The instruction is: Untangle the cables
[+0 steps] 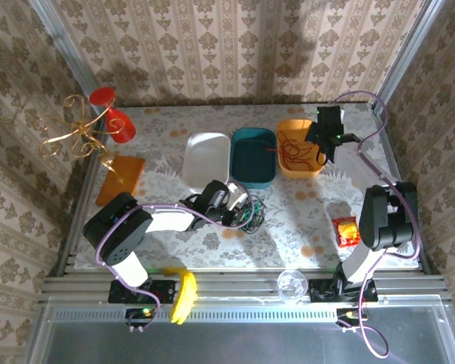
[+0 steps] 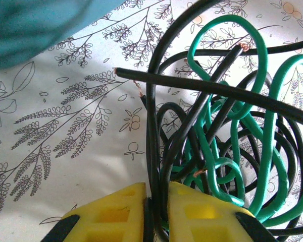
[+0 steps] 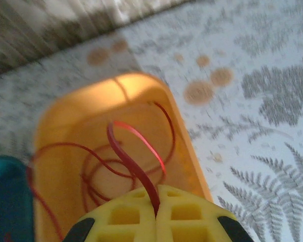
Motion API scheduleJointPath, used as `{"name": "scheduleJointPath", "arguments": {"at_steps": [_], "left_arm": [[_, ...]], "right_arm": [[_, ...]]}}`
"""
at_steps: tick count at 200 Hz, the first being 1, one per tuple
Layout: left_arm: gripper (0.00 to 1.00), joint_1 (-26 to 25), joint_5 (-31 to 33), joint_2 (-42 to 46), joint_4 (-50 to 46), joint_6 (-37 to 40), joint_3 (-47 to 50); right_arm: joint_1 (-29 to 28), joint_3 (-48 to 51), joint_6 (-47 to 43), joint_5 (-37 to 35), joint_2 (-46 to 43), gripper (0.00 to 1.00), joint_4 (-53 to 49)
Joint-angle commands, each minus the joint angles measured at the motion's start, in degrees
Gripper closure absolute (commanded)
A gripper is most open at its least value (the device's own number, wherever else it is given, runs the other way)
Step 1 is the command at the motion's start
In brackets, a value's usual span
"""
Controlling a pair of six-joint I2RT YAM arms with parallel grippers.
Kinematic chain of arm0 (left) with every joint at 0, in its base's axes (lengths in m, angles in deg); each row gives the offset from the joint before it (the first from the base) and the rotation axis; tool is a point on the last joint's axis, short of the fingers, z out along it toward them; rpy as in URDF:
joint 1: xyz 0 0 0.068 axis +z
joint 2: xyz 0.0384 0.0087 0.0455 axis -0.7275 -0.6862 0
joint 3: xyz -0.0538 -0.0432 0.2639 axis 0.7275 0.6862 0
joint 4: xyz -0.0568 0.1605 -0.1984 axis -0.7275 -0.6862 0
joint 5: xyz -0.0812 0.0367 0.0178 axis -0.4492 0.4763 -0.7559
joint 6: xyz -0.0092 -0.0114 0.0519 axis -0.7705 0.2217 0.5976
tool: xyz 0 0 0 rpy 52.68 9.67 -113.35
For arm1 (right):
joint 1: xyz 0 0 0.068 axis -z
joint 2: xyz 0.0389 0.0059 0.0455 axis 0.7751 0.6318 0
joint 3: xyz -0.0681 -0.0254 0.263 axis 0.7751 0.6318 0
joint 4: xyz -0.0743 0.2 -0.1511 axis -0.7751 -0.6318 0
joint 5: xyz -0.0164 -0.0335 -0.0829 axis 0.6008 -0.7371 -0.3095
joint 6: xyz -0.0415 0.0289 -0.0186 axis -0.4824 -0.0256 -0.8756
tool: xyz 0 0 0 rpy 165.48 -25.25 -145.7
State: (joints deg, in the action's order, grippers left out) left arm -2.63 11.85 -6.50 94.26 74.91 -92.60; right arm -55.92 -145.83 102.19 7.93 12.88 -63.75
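The red cable [image 3: 134, 169] sits coiled in the orange bin [image 3: 65, 116], right jaws pinching it: that one looks done. The black cable [image 2: 192, 84] and green cable [image 2: 227, 19] lie knotted on the table [image 2: 65, 151], left jaws pinching black; that pair remains.

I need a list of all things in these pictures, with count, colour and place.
red cable: one, red, in orange bin
black cable: count unclear, black, table centre
green cable: seemingly one, green, tangled with black
bins: three, white, teal, orange, far row
wire stand: one, gold, far left
board: one, orange, left
packet: one, red-yellow, right
glass: one, clear, near edge
yellow object: one, yellow, near edge
left gripper: one, yellow, shut on black cable
right gripper: one, yellow, shut on red cable
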Motion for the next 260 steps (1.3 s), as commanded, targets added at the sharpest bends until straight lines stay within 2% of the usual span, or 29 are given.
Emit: {"name": "scheduleJointPath", "arguments": {"at_steps": [1,62,110,146,163,178,196,226,260], "left_arm": [[0.84,-1.05,0.29,-1.50,-3.74,1.78,-0.80],[0.84,-1.58,0.56,-2.15,-5.00,1.96,-1.85],[0.84,-1.81,0.54,-2.68,-5.70,2.24,-2.53],[0.84,-1.93,0.56,-3.01,-6.14,2.28,-2.93],[0.84,-1.93,0.47,-3.20,-6.12,2.26,-3.09],[0.84,-2.03,0.30,-3.30,-6.28,2.34,-3.19],[0.84,-2.10,0.13,-3.30,-6.23,2.54,-3.19],[0.84,-2.14,0.12,-3.22,-6.14,2.52,-3.10],[0.84,-2.22,0.03,-3.13,-5.93,2.52,-3.01]], "right_arm": [[0.09,-2.58,1.55,-3.91,3.17,1.00,-6.62],[-2.78,-8.71,-1.21,-6.66,11.56,1.00,-10.58],[-3.51,-12.96,-0.92,-4.08,17.77,1.00,-14.15],[-3.77,-13.47,-0.94,-3.47,16.93,1.00,-15.05],[-3.69,-14.00,0.14,-4.58,15.49,0.73,-17.18],[-3.66,-13.43,1.24,-6.29,13.75,0.64,-17.73],[-3.69,-10.80,1.79,-6.43,10.24,0.58,-15.54],[-3.66,-8.57,2.64,-7.36,5.08,0.55,-13.73],[-3.69,-5.54,1.10,-4.90,-0.79,0.52,-12.17]]}}
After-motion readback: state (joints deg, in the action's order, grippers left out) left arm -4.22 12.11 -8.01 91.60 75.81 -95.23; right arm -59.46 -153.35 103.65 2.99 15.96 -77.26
